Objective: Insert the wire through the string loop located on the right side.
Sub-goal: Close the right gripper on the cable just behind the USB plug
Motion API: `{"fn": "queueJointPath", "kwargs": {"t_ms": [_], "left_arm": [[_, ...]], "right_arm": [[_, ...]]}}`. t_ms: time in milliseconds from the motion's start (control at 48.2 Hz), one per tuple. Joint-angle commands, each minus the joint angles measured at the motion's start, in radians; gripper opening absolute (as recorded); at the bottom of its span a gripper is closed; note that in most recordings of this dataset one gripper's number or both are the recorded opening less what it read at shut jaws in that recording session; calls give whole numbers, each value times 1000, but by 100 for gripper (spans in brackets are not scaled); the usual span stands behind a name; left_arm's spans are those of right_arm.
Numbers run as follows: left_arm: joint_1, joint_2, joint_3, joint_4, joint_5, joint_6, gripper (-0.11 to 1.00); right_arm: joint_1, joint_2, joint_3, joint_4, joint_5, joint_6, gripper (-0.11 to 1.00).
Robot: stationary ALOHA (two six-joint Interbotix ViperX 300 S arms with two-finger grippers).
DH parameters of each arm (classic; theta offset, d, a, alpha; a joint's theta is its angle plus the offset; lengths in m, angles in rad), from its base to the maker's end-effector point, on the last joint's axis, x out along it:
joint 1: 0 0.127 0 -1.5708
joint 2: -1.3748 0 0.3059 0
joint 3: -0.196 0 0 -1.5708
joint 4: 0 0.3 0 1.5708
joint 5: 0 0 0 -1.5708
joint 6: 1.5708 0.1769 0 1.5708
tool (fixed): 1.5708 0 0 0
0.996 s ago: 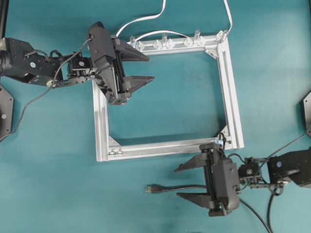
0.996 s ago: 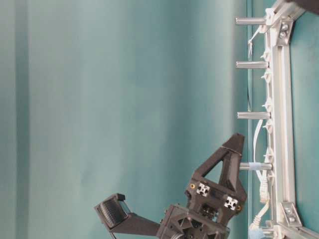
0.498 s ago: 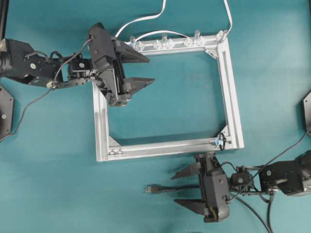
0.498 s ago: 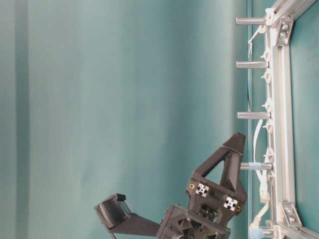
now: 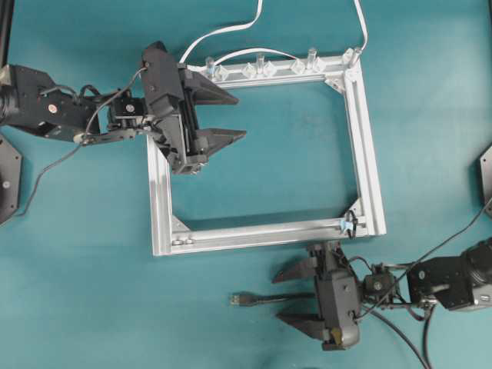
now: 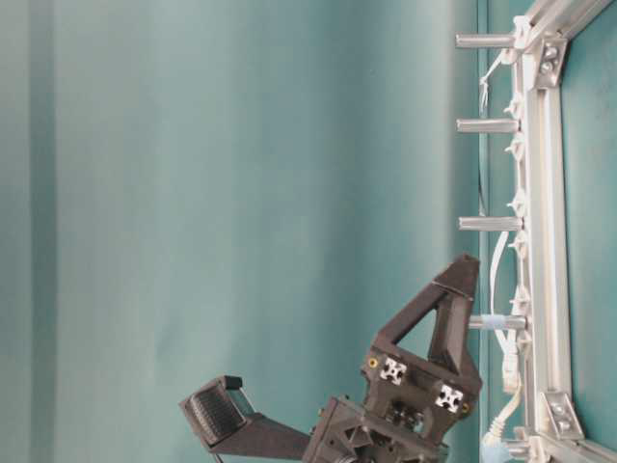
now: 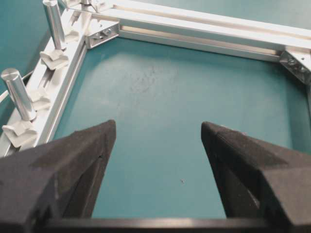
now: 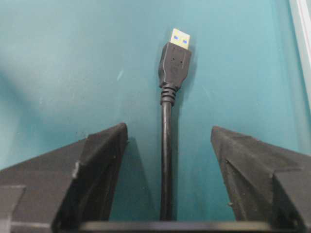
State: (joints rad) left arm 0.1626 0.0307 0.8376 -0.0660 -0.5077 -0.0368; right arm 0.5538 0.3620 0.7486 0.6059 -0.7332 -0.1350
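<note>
Since a second ago your right gripper (image 5: 290, 294) has slid down and left from the frame's near-right corner and now straddles the wire, while your left gripper (image 5: 231, 114) has barely shifted. At the far left of the overhead view, your left gripper hovers over the far-left corner of the silver aluminium frame (image 5: 367, 146), jaws spread wide and holding nothing; its wrist camera shows only bare teal table (image 7: 155, 121) between the fingers (image 7: 68, 160). Along the frame's far rail stand clear plastic clips (image 5: 257, 69) and short metal posts (image 7: 15, 92), with a thin white cable (image 5: 223, 31) running off toward the far edge. Below the frame's near rail lies the wire (image 5: 288, 299), its black USB plug (image 5: 244, 298) pointing left with the metal tip exposed, flat on the table. Your right gripper is open around the cable just behind the plug, one finger on each side and neither touching it. At the frame's near-right corner sits the string loop (image 5: 350, 223), a tiny black ring with a blue-white fastener, just above the right gripper's body.
</note>
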Motion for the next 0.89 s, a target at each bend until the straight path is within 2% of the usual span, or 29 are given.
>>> {"fn": "queueJointPath", "kwargs": {"t_ms": [0,145,270,332,436,498,872], "left_arm": [[-6,-28,-12,3,-5,-8,77],[-12,-28,-11,2,-5,-9,77],[-14,-28,-9,2,-5,-9,77],[-14,-26,-9,2,-5,-9,77],[-14,-28,-9,2,-5,-9,77],[-14,-28,-9,2,-5,-9,77],[-14,-26,-8,3,-5,-8,77]], "right_arm": [[-6,-14,-12,-2,-5,-2,79],[-12,-14,-12,-2,-5,-2,72],[-15,-14,-9,0,0,-2,58],[-23,-14,-6,2,15,-2,47],[-37,-11,-3,2,55,-2,19],[-46,-12,-3,3,69,-3,8],[-55,-12,-2,3,92,-3,6]]}}
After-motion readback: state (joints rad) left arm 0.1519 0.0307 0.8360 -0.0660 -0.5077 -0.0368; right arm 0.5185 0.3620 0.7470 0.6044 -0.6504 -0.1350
